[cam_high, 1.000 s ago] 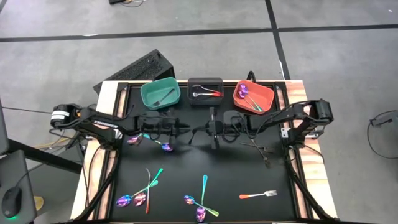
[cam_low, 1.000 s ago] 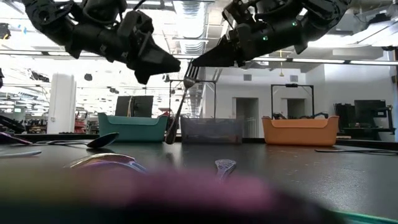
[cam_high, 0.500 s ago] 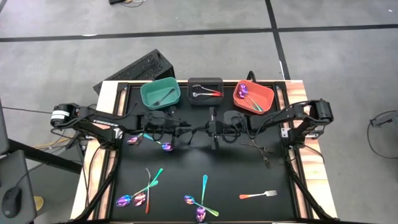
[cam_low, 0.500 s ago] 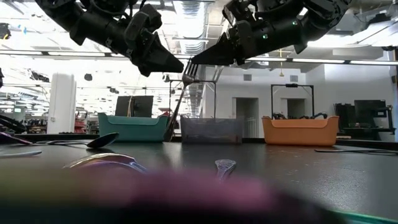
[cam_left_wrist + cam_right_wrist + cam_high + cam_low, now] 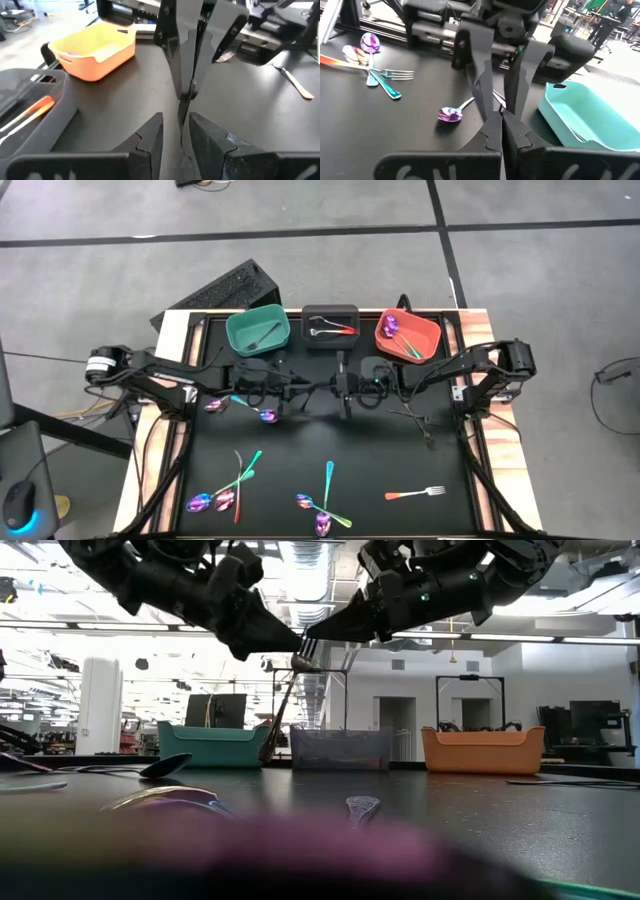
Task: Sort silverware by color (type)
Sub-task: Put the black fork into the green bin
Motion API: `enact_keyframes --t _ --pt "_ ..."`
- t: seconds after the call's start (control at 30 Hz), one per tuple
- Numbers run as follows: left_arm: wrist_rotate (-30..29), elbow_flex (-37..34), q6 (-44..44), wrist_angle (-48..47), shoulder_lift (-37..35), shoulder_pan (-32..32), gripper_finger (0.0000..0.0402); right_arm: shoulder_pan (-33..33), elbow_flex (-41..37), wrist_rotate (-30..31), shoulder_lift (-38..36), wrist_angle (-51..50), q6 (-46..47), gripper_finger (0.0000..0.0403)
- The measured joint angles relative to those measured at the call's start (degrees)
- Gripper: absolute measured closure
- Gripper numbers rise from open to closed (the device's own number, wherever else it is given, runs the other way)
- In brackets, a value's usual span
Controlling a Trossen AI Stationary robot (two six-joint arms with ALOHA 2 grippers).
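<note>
My right gripper (image 5: 308, 638) is shut on a dark grey fork (image 5: 282, 705) and holds it above the table's middle, in front of the bins. The fork hangs slanting down, its handle end low. My left gripper (image 5: 176, 137) faces it tip to tip and stands open. Its fingers are on either side of the hanging handle (image 5: 181, 120) and show no touch. In the high view both grippers (image 5: 303, 389) meet in front of the dark grey bin (image 5: 330, 327). My right gripper pinches the fork near its tine end (image 5: 303, 652) between its two fingertips. The fingers come nearly level from the table's right side. The fork is lifted clear and hangs below the fingers, its handle pointing down toward the table.
An orange bin (image 5: 407, 335) stands at the far right. Loose silverware lies around: purple spoons (image 5: 268, 416) under the left arm, several pieces near the front left (image 5: 225, 495) and front middle (image 5: 322, 510), an orange fork (image 5: 415, 493), a dark fork (image 5: 420, 425).
My left gripper has moved toward the table's right edge and slightly up, rolling a little, until its fingers flank the hanging fork. The fork has stayed where it was.
</note>
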Motion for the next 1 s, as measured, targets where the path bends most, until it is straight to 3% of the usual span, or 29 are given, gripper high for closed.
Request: enact_keyframes --t 0.23,0.33,0.43,0.63,0.73,0.83,1.0 --pt "-0.03 0.47 -0.05 8.0 9.83 0.06 0.027 0.02 0.0 0.0 -0.02 -0.67 1.3 0.0392" --pt "-4.12 1.83 -0.11 7.93 11.78 0.11 0.0264 0.02 0.0 0.16 -0.02 -1.37 1.3 0.0392" --pt "-6.38 2.01 0.25 7.67 11.75 0.13 0.0287 -0.06 0.02 0.87 -0.02 -1.99 1.36 0.0392" --pt "-6.31 2.01 3.08 6.48 8.72 0.13 0.0387 -1.12 0.09 1.85 -0.08 -2.24 4.85 0.0391" --pt "-8.75 2.01 3.41 5.81 7.21 0.17 0.0396 -1.59 0.13 6.41 -0.1 -1.32 7.24 0.038" --pt "-14.82 2.01 3.24 4.04 4.83 0.17 0.0399 -0.85 -0.06 12.19 -2.26 -1.95 9.33 0.0355" --pt "-20.35 -1.04 3.17 6.69 -0.25 -0.57 0.0401 1.1 0.04 20.76 -7.1 -1.73 7.54 0.031"
